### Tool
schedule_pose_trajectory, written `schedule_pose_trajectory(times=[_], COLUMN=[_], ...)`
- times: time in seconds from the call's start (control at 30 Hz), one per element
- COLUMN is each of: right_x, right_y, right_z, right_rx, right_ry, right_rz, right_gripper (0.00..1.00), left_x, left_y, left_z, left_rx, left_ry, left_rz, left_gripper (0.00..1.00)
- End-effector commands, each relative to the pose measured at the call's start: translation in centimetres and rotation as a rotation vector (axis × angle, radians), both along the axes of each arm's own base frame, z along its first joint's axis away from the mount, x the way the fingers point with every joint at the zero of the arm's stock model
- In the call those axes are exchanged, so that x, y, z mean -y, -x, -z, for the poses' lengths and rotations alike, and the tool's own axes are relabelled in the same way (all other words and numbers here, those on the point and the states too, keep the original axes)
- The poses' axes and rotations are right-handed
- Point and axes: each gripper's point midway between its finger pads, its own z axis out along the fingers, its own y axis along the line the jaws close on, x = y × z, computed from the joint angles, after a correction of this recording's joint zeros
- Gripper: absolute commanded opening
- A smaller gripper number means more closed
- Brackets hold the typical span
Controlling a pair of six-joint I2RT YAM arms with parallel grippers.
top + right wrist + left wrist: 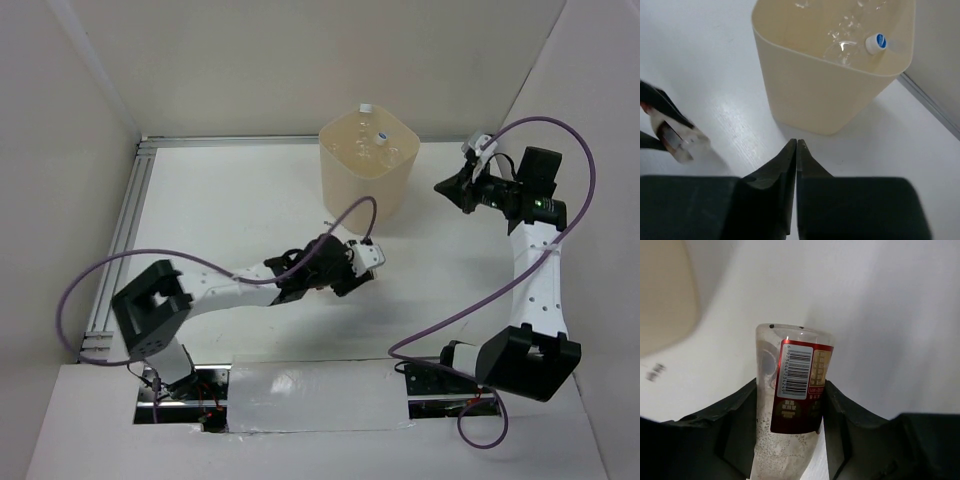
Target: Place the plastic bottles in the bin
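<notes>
White tabletop [220, 200] and white walls [250, 60] fill every view, and much of what you care about is only half seen. Your left wrist camera cuts the red-label bottle [794, 370] off at the bottom edge, so its cap end is out of sight. Only the clear base and the barcode label show. The clear bottles [850, 40] lying in the bin [810, 95] blur into glints, and you cannot count them. One white cap [876, 42] with a blue mark is plain.

Your left arm [230, 285] reaches low across the middle of the overhead view, with the left gripper [358, 262] just below the bin. Your right arm [535, 270] stands folded at the right, and the right gripper [448, 188] points left toward the bin's side.

The red-label bottle sits squarely between the left fingers [735, 430], pinched on both sides, its base poking out beyond the tips. The right jaws are pressed together on nothing.
</notes>
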Motion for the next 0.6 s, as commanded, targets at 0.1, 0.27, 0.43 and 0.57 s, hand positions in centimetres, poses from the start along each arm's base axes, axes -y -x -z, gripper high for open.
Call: schedule_pose_trajectory(times=[0.1, 0.27, 0.43, 0.57], right_x=[0.4, 0.8, 1.4, 1.4], right_y=[2.2, 3.3, 4.6, 5.4], right_z=[3.5, 8.7, 12.4, 13.4], right_rx=[-0.119, -0.235, -0.275, -0.303], right_ry=[0.022, 0.047, 0.136, 0.145], right_rz=[0.01, 0.032, 0.035, 0.046], right_gripper=[0.0, 0.47, 0.81, 0.93], left_x=[-0.6, -1.6, -2.1, -1.2], left_y=[-1.5, -5.9, -12.5, -18.4], left_z=[-26.2, -33.7, -40.6, -40.6], left_rx=[0.265, 0.339, 0.421, 0.395], left_ry=[0.645, 0.837, 1.067, 1.162], left_rz=[-0.01, -0.036, -0.108, -0.188], left_gripper=[0.0, 0.0, 0.0, 0.03])
